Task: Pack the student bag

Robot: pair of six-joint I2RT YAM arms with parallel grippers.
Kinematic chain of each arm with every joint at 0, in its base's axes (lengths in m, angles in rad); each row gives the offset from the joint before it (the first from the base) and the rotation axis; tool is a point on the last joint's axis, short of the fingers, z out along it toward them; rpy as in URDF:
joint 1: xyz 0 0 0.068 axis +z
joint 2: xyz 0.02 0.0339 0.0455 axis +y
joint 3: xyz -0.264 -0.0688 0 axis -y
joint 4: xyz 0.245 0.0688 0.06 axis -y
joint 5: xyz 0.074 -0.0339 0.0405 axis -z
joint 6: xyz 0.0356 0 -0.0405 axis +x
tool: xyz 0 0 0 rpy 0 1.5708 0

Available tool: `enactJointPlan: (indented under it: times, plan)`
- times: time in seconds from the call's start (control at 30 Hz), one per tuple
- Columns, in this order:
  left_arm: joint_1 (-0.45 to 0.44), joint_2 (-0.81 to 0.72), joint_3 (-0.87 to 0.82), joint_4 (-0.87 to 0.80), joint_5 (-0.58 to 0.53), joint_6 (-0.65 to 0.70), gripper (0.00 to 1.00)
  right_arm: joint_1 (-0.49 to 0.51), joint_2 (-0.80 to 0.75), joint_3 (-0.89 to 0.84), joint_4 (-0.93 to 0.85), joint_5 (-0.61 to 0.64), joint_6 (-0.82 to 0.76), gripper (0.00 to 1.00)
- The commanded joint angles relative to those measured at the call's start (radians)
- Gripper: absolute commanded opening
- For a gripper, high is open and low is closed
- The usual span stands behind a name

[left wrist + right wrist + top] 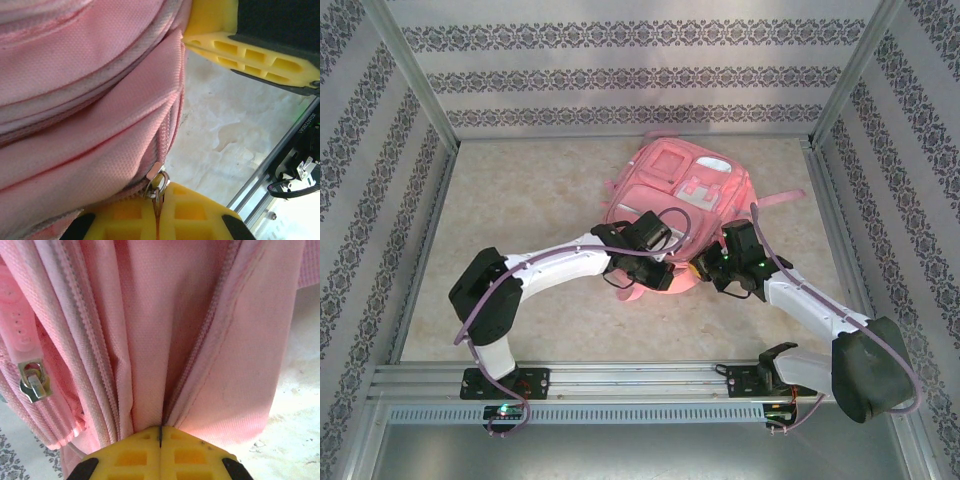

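You have the left gripper (157, 217) clamped on a zipper pull (158, 181) of the student bag (685, 180) at mid-frame, and the right gripper (160, 437) pinching its pink fabric.

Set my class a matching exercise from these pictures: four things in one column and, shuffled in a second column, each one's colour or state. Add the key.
Column one
1. left pincer
2. right pincer
3. student bag
4. table

Column two
a. pale, marbled surface
b. shut on a fold of pink fabric beside a zip
c. pink, lying on the table with its pockets up
d. shut on the metal zip pull

Pairs: 1-d, 2-b, 3-c, 4-a
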Motion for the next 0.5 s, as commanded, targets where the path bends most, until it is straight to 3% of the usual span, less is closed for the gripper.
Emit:
enactJointPlan:
  times: [0.0, 0.3, 0.33, 0.37, 0.4, 0.47]
  plan:
    - [0.026, -0.082, -0.021, 0.012, 0.001, 0.019, 0.0, -0.032, 0.004, -0.016, 0.002, 0.048, -0.06, 0.0]
    - [0.046, -0.111, -0.068, 0.006, 0.003, 0.02, 0.0, -0.074, 0.019, 0.003, 0.002, 0.011, -0.113, 0.0]
    - [0.046, -0.109, -0.068, 0.012, 0.013, 0.019, 0.0, -0.07, 0.024, 0.02, -0.001, -0.011, -0.118, 0.04]
    - [0.046, -0.105, -0.067, 0.016, 0.021, 0.018, 0.0, -0.064, 0.026, 0.032, -0.003, -0.025, -0.115, 0.18]
    - [0.046, -0.099, -0.064, 0.02, 0.029, 0.016, 0.0, -0.059, 0.022, 0.044, -0.009, -0.039, -0.105, 0.25]
    - [0.044, -0.088, -0.054, 0.029, 0.041, 0.012, 0.0, -0.047, -0.003, 0.057, -0.02, -0.049, -0.068, 0.32]
